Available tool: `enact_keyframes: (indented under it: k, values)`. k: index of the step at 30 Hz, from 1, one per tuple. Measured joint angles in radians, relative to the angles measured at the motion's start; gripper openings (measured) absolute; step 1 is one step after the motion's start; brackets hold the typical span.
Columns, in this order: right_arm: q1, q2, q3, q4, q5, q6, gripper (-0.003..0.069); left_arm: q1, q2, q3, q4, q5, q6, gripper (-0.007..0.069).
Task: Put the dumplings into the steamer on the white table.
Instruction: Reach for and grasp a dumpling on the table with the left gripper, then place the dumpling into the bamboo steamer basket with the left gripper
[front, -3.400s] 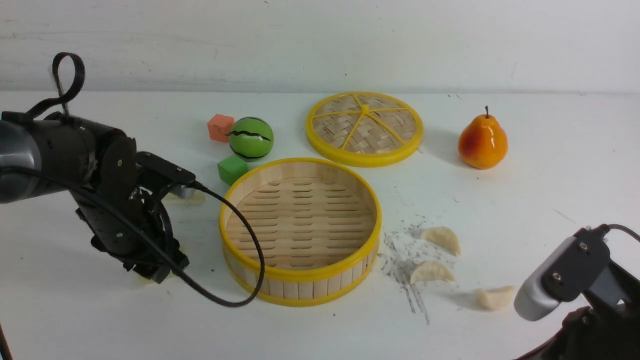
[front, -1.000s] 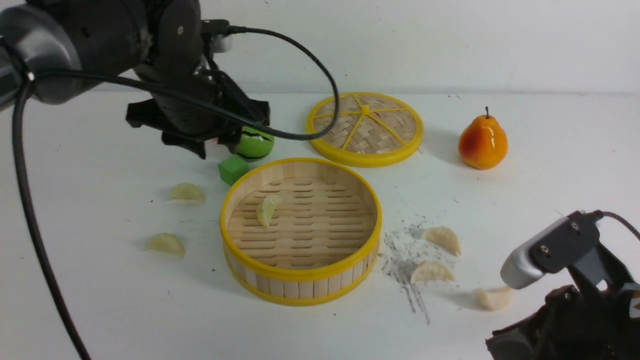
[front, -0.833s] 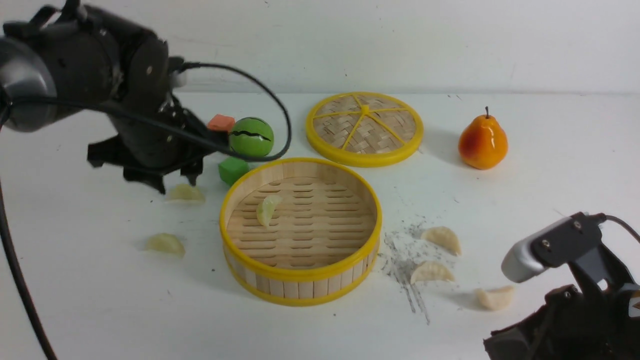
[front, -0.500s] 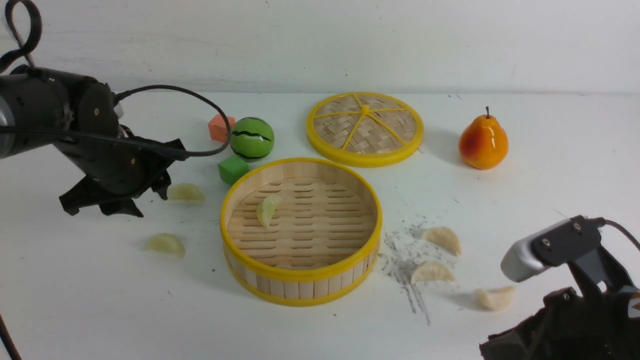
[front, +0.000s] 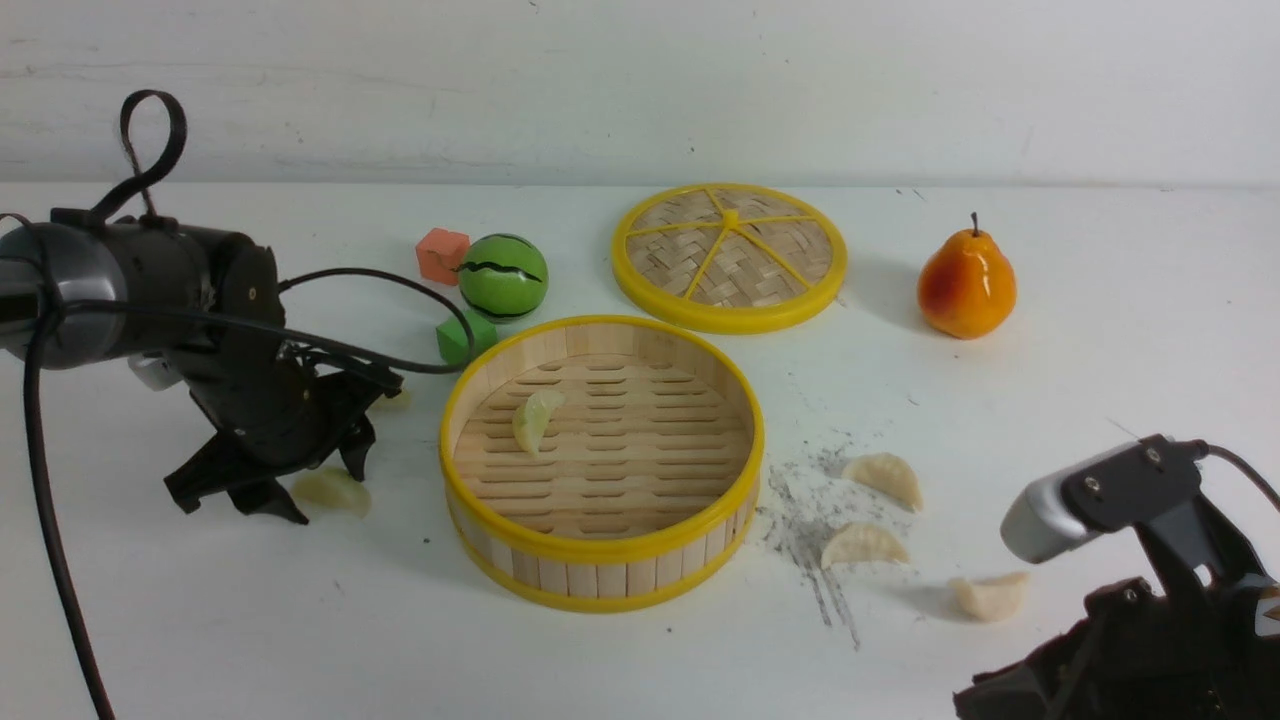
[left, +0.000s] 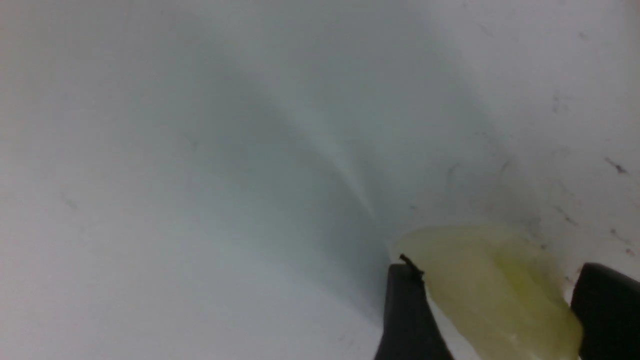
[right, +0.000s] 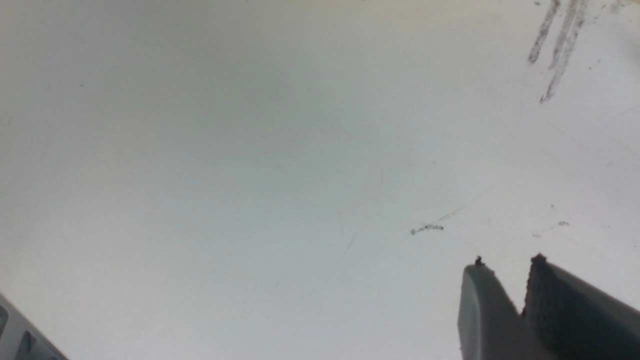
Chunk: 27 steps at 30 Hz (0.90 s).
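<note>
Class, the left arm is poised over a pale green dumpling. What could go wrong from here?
1. The open left end effector straddles the pale green translucent crescent dumpling askew; closing may squeeze it out sideways.
2. The black cable trails by the small green cube and the yellow-rimmed round bamboo steamer; it may snag on the swing over.

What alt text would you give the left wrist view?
A pale green dumpling lies on the white table between two black fingers, which stand apart on either side of it. The rest is blurred white surface with a few dark specks.
</note>
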Motion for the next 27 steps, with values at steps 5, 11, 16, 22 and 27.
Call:
enact_keyframes:
  k: [5,11,16,22,27]
  values:
    - [0.0,0.0,0.0,0.0,0.0,0.0,0.0139,0.0,0.0,0.0,0.002,-0.026,0.08,0.0266]
    - [0.0,0.0,0.0,0.0,-0.001,-0.001,0.0148,-0.033,-0.035,-0.016,0.007,-0.005,0.251,0.0227]
    - [0.0,0.0,0.0,0.001,-0.025,-0.001,0.0149,-0.12,-0.105,-0.138,-0.054,0.066,0.429,0.0227]
    - [0.0,0.0,0.0,-0.011,-0.037,-0.001,0.0153,-0.291,-0.086,-0.249,-0.128,0.038,0.6,0.0227]
    - [0.0,0.0,0.0,-0.034,-0.036,-0.001,0.016,-0.324,0.029,-0.274,-0.105,0.008,0.555,0.0227]
